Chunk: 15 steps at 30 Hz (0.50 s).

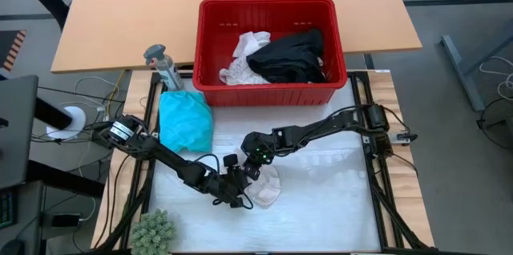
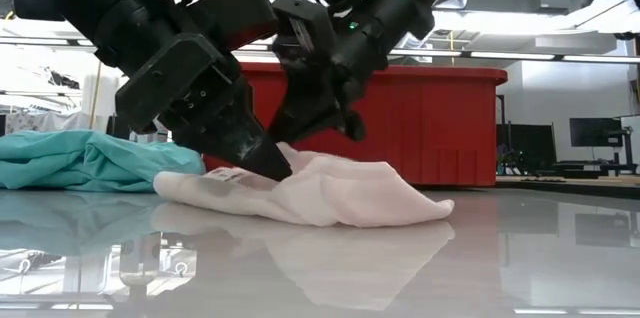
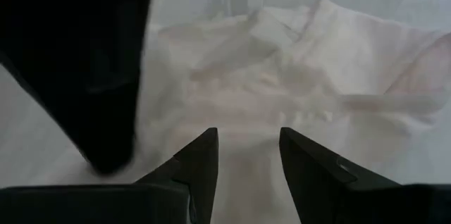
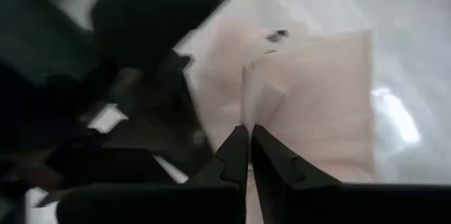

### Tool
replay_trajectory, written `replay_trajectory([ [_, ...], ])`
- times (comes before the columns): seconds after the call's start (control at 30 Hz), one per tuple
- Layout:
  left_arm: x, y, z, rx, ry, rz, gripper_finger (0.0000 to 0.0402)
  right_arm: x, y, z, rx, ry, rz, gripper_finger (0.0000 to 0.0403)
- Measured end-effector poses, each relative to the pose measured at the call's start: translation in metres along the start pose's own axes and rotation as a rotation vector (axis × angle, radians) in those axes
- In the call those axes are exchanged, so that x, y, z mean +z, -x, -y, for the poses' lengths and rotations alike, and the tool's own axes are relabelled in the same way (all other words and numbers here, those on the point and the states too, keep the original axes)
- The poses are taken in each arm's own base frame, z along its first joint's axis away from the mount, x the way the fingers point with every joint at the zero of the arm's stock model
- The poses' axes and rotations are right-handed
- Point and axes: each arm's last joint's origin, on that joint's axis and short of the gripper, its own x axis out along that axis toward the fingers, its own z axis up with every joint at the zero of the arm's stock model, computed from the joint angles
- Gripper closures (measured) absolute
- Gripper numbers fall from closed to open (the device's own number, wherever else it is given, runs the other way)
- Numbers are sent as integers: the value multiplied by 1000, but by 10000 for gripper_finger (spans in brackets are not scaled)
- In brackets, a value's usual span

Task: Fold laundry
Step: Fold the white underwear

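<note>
A small cream garment (image 1: 264, 188) is being folded on the white table (image 1: 321, 207), in front of the red basket (image 1: 272, 87) and near the front edge. The fold seems partly made: one edge of the cloth is turned over onto the rest, but the shape is still loose.

The left gripper (image 3: 246, 146) is pressed down at the near edge of the cream garment. Its fingers stand apart, about half open, with cloth lying between them; whether the cloth is really pinched cannot be told. The right gripper (image 4: 248, 136) is placed just beside it, on the folded edge of the same garment. Its fingers are almost together, with only a thin gap, and a hold on the cloth is not clearly shown.

The next move probably calls for the edge to be flattened and the grippers to be lifted away without dragging the cloth.

A teal garment (image 1: 186, 120) lies left of the basket corner. Black and white clothes (image 1: 280, 56) are waiting inside the basket.
</note>
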Motion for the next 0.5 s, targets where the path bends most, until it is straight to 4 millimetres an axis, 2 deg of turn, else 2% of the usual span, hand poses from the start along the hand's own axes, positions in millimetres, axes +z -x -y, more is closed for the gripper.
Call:
replay_trajectory([
  [0.27,1,0,1,-12,7,4,260,1,0,-9,81,120,20,337],
  [0.5,6,3,7,-78,13,13,260,0,0,-12,96,129,12,285],
])
